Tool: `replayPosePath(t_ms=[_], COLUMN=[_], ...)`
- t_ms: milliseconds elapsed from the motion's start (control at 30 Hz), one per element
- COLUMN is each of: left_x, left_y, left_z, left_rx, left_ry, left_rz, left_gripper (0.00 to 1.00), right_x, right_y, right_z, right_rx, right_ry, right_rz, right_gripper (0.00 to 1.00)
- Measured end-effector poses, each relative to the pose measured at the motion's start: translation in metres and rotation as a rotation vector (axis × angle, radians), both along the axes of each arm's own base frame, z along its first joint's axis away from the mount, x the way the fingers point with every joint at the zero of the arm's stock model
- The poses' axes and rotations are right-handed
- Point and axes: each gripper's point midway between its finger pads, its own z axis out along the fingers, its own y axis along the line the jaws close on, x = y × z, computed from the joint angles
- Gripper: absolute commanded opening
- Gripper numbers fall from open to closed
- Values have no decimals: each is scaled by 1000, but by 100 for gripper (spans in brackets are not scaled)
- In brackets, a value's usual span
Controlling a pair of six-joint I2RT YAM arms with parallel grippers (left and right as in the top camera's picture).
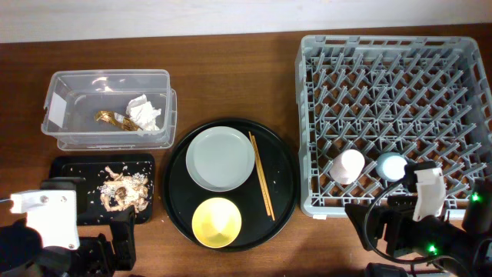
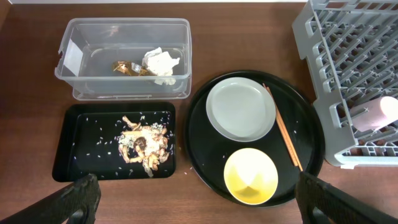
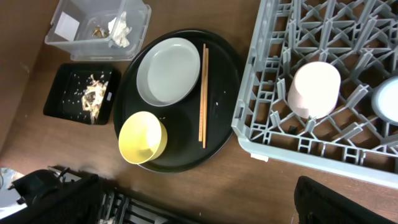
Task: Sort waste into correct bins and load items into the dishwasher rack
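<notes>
Brown table (image 1: pixel 231 77). We see left gripper (image 2: pixel 199 202) and right gripper (image 3: pixel 205 205) spread wide, empty. Round black tray (image 1: pixel 284 185) carries plate (image 1: pixel 221 158), yellow bowl (image 1: pixel 216 221), chopsticks (image 1: pixel 261 177). Right of it, rack (image 1: pixel 304 92) holds pink cup (image 1: pixel 347 166), blue cup (image 1: pixel 390 165). Left of it: tub (image 1: pixel 58 92) with tissue (image 1: pixel 144 113), wrapper (image 1: pixel 114 119); shallow tray (image 1: pixel 65 173) with scraps (image 1: pixel 123 191).

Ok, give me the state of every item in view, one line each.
clear tub: holds tissue and wrapper
black rectangular tray: holds food scraps
plate: empty, on round tray
yellow bowl: empty, upright, on round tray
chopsticks: lying beside plate
pink cup: in rack
blue cup: in rack
left gripper: open, empty
right gripper: open, empty
</notes>
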Motion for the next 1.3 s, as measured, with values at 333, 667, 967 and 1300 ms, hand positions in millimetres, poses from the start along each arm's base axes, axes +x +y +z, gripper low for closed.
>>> replayPosePath(t_ms=[333,667,967,1300], left_x=[0,0,0,76], left_y=[0,0,0,16], left_z=[0,0,0,29], left_rx=[0,1,1,-41], left_ry=[0,1,1,-346], left_rz=[0,0,0,172], left_gripper=[99,99,99,99], right_x=[-2,8,7,7], right_y=[5,21,21,21], right_z=[0,18,18,18], right_rx=[-7,1,3,3], right_ry=[-4,-118,-118,-119], right_rz=[40,152,154,155], right_gripper=[99,99,98,99])
